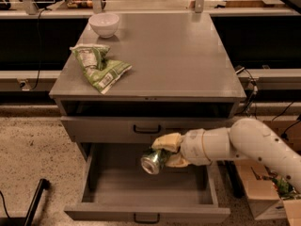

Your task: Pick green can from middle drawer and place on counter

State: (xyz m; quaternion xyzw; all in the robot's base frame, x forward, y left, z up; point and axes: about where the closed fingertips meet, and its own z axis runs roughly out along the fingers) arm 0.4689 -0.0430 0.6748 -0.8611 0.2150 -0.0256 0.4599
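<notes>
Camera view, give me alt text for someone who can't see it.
The robot's tool grips the green can on its side over the open middle drawer. On the counter above sit a crumpled snack bag and a white bowl.
</notes>
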